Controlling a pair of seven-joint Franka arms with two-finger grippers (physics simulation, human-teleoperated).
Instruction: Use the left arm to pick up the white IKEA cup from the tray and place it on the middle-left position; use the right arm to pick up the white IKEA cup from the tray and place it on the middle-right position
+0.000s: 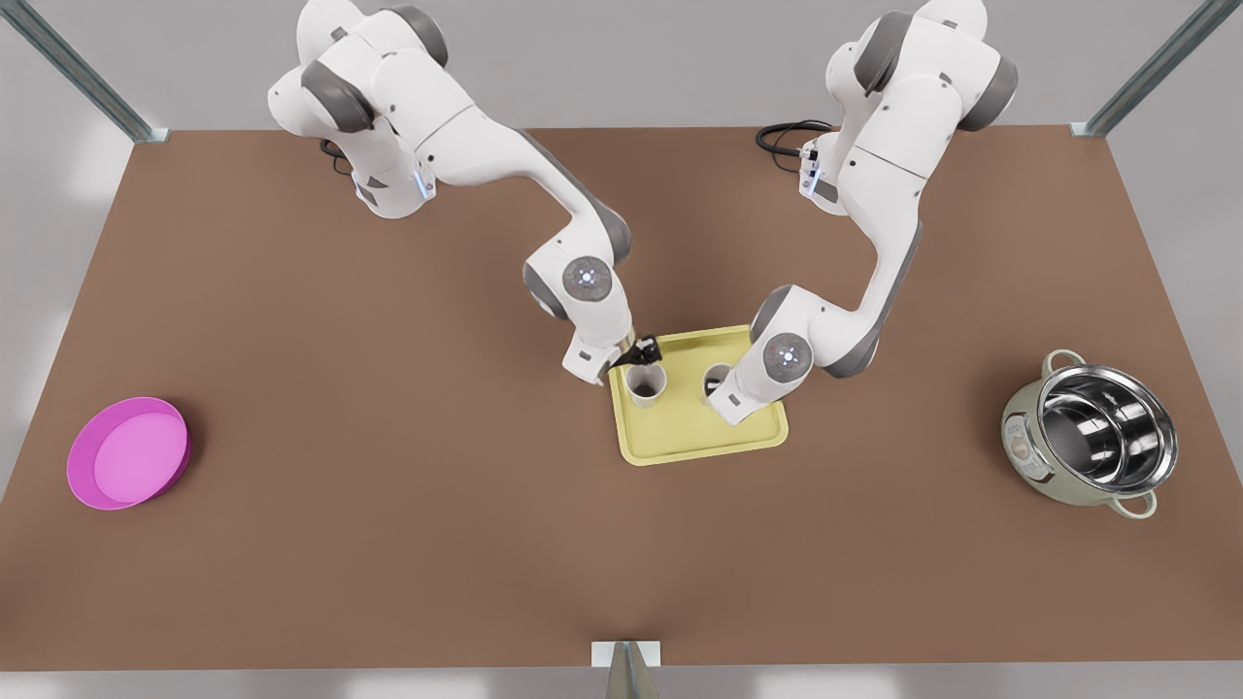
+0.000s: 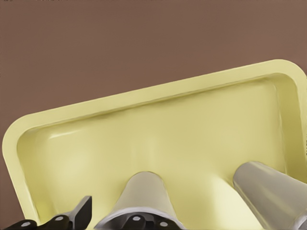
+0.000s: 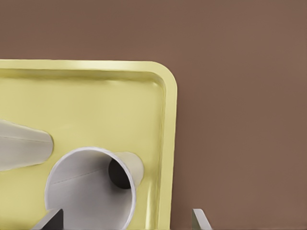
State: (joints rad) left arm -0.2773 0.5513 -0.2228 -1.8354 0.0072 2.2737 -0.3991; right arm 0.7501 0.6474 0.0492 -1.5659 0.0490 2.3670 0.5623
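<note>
Both white cups are standing on the tray (image 1: 680,442) at frame centre. The left gripper (image 1: 636,357) is hovering at the left cup (image 1: 646,383), grasp state indeterminate. The right gripper (image 3: 127,220) is straddling the right cup (image 3: 91,189), fingers spread, holding nothing. Recommendation: centre each rim before closing.

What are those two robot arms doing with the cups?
Two white cups stand on a yellow tray in the middle of a brown table. The left gripper is down at the rim of one cup, and the right gripper is open around the other cup. Neither cup has been lifted yet. A pink bowl and a steel pot sit off to the sides.
</note>
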